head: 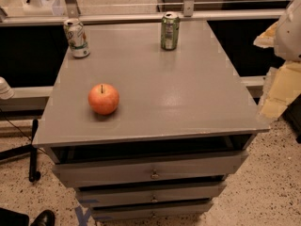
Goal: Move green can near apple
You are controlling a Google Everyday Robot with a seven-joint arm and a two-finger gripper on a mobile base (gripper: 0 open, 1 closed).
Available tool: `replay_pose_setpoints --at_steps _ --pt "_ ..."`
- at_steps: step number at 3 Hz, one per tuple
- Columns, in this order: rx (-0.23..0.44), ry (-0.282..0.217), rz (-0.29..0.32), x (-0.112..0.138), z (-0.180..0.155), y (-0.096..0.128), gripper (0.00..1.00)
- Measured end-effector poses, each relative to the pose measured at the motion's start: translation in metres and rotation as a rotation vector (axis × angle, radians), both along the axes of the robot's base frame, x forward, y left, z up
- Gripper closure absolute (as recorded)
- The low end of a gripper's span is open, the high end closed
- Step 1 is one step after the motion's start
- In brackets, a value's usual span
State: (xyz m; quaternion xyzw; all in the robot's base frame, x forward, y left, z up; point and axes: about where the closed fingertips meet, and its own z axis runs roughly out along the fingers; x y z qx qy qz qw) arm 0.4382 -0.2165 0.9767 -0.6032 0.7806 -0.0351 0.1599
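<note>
The green can (170,30) stands upright at the far edge of the grey cabinet top (188,93), right of the middle. The apple (103,99) sits on the near left part of the top, stem up, well apart from the green can. My gripper (277,91) shows as a white and pale yellow shape at the right edge of the view, beside the cabinet's right side and off to the right of the can. It holds nothing that I can see.
A mostly white can with green and red marks (76,37) stands at the far left corner of the top. The cabinet has several drawers (153,173) in front. A glass railing (141,13) runs behind. A black stand (34,149) and a shoe (43,218) are at lower left.
</note>
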Motion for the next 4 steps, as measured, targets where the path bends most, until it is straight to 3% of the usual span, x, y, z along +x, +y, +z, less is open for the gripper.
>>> replay_pose_setpoints --at_steps 1,2,3,4 --pt "0.0 0.0 0.0 0.0 0.0 0.0 0.0" --pt "0.041 -0.04 0.009 0.013 -0.007 0.004 0.0" --pt "0.141 -0.108 0.021 0.05 -0.027 0.018 0.0" --pt "0.293 -0.189 -0.01 0.114 -0.045 0.035 0.0"
